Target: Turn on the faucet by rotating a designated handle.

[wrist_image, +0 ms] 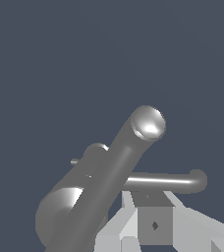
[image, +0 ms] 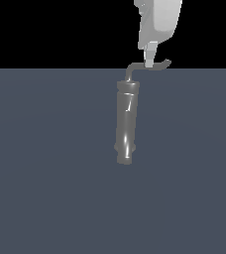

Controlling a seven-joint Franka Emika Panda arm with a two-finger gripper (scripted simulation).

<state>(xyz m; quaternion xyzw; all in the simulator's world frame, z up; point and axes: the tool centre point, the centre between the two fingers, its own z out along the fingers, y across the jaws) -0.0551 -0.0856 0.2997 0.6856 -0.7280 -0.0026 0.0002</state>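
The faucet (image: 126,121) is a shiny grey thick cylinder in the middle of the exterior view. Its thin bent handle (image: 149,66) sticks out from the top end toward the exterior view's right, ending in an upturned tip. My white gripper (image: 150,58) comes down from above, and its fingertips rest against the middle of the handle. The fingers look pressed together, with nothing between them. In the wrist view the faucet (wrist_image: 109,182) runs away from the camera, the handle (wrist_image: 163,181) crosses just beyond the gripper (wrist_image: 153,216), and the fingertips sit right behind the rod.
A flat dark grey-blue floor (image: 45,188) spreads around the faucet on all sides. A black background lies beyond its far edge. No other objects are in view.
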